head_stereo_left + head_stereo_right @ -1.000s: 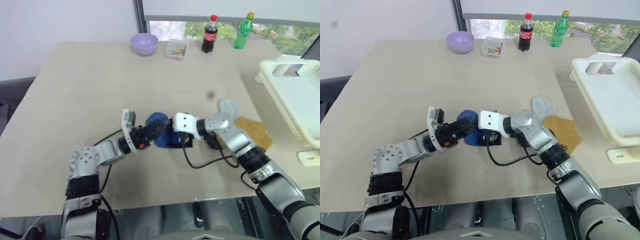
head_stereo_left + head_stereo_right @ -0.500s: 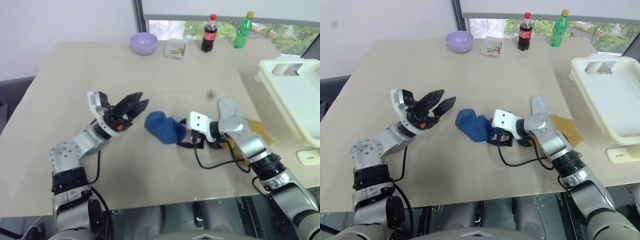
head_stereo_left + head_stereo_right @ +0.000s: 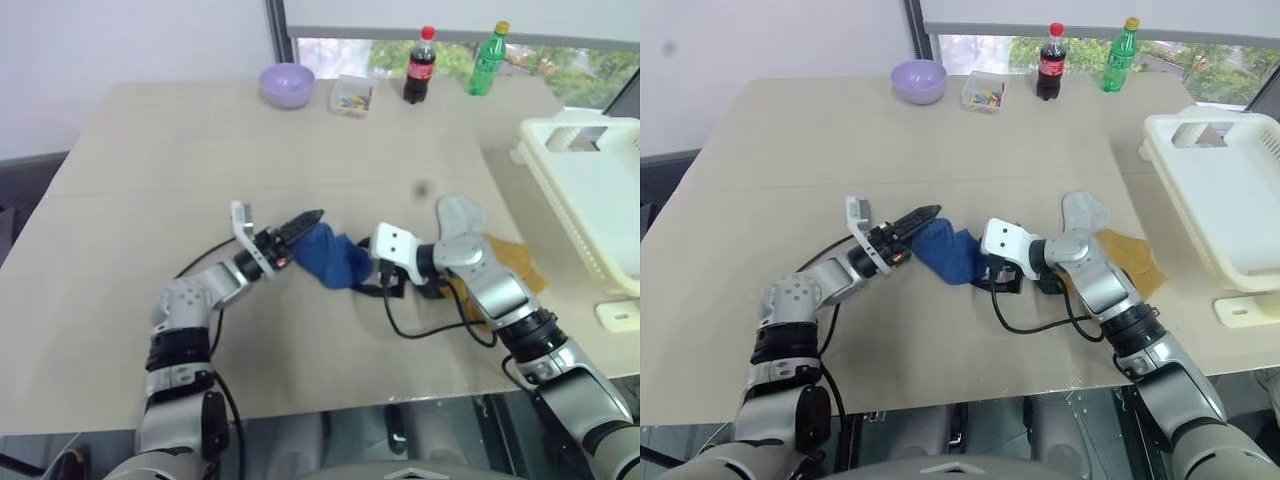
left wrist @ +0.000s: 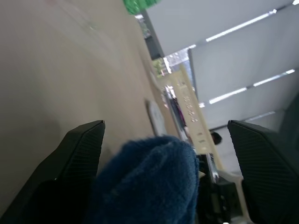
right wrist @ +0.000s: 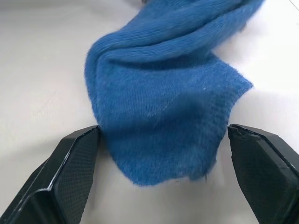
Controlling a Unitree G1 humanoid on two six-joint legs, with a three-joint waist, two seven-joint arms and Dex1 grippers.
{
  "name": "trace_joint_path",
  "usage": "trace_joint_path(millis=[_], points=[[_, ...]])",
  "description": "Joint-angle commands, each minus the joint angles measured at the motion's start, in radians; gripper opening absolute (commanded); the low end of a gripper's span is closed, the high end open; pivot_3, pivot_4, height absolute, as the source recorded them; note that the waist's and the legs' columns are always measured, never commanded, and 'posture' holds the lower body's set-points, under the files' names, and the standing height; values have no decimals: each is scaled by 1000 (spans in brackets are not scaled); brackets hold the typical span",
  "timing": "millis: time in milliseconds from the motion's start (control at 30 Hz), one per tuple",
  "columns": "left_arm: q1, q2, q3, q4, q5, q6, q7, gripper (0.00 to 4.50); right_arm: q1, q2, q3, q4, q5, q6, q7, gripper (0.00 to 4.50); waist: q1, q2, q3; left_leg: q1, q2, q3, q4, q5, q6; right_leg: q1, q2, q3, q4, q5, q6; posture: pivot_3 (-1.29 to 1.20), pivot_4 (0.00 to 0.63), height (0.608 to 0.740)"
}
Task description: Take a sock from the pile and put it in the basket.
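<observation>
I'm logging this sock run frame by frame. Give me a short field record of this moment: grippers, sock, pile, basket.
left gripper: open, fingers either side of one end of the blue sock
right gripper: open, at the sock's other end
blue sock: lying on the table, not gripped
other socks: grey sock and yellow sock beside the right arm
basket: at the table's right edge, no sock visible inside

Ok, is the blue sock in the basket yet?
No, the blue sock lies on the table between the two open grippers, well apart from the basket at the table's right edge.
</observation>
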Motion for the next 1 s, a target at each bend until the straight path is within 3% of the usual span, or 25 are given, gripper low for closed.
trace_joint_path(millis=[33,267,533,867,933,1000], points=[[-11,-7,17,-54,-37,9,-27,4500,-16,1,-9,-23,1,1,-6,4468,0,0,0,-1,0,0,0,0,0,0,0,0,0,0,0,0,150,740],[-8,-30,3,-118,-72,33,-68,4500,-16,5,-2,-9,-4,6,-11,4468,-1,0,0,-5,0,0,1,1,-1,-4,0,-1,1,0,0,0,150,740],[-5,-59,-54,-91,-6,0,-77,4500,-9,11,-14,-20,0,47,-26,4468,-1,0,0,-5,0,0,2,2,-2,-4,1,-2,2,0,0,0,150,740],[-47,-73,-93,14,105,-97,-124,4500,94,-119,-115,-249,155,308,30,4468,7,0,0,-7,-1,-1,3,2,-3,-4,0,-4,1,0,0,0,150,740],[-56,-77,-93,24,113,-105,-127,4500,96,-94,-158,-266,210,382,4,4468,6,0,0,-7,0,-1,3,2,-3,-4,0,-4,2,0,0,0,150,740],[-60,-86,-91,25,113,-106,-128,4500,74,-2,-230,-275,292,482,-66,4468,-1,0,0,-6,0,-2,3,2,-3,-4,1,-4,2,0,0,0,150,740]])
